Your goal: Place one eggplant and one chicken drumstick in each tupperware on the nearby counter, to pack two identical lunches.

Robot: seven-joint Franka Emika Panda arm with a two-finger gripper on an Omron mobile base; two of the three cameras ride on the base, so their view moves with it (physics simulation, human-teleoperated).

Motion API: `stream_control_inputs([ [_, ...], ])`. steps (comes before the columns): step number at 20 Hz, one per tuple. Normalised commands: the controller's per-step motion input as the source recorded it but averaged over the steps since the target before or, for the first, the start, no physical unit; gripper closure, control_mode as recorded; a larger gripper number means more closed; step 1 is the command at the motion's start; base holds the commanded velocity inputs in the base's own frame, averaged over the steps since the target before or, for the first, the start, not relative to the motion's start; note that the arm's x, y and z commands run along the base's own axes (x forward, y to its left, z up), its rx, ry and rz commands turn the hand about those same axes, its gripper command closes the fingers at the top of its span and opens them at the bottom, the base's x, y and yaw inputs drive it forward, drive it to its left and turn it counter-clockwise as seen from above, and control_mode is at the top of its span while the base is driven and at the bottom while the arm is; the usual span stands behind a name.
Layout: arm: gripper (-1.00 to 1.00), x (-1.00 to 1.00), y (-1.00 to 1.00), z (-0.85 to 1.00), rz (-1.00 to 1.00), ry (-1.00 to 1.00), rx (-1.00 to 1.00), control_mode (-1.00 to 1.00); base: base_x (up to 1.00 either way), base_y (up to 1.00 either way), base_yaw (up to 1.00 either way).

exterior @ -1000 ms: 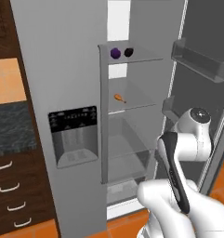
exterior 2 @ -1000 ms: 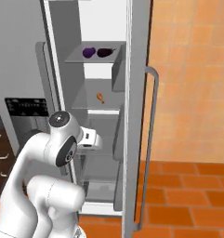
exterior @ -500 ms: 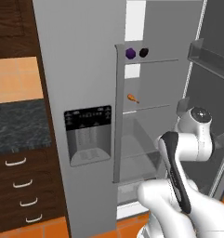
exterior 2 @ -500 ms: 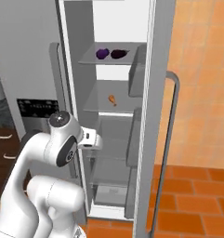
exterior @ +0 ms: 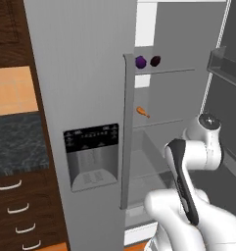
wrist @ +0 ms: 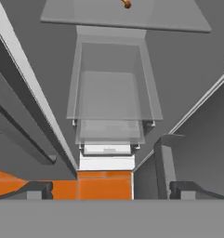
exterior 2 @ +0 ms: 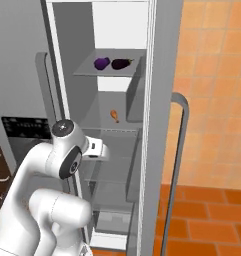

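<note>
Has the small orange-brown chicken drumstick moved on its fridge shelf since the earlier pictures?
No. The small orange-brown chicken drumstick lies at the same place on its grey fridge shelf; the whole picture shifted because the base drove.

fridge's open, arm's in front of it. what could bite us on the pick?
The two eggplants sit close together on the top shelf; reaching for one may nudge the other. The drumstick is small and lies near the front edge of the middle shelf. The open gripper points low into the fridge, so the arm must lift past shelf edges.

I look into the open fridge: a chicken drumstick [wrist: 126, 4] lies on a glass shelf [wrist: 169, 21] at the top edge. Below that shelf sits a clear drawer [wrist: 111, 88], then orange floor [wrist: 104, 187]. My fingers [wrist: 36, 189] stand spread wide, holding nothing.
</note>
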Motion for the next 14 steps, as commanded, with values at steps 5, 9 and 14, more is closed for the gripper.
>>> stream_control_inputs([
  [5, -1.00, 0.39, -0.10, 0.66, -0.03, -0.07, 0.05, -1.00, 0.00, 0.00, 0.00],
  [9, -1.00, 0.41, 0.01, 1.00, 0.00, -0.19, 0.00, -1.00, 0.00, 0.00, 0.00],
  [14, -1.00, 0.58, -0.01, 0.75, 0.00, -0.03, 0.01, -1.00, 0.00, 0.00, 0.00],
])
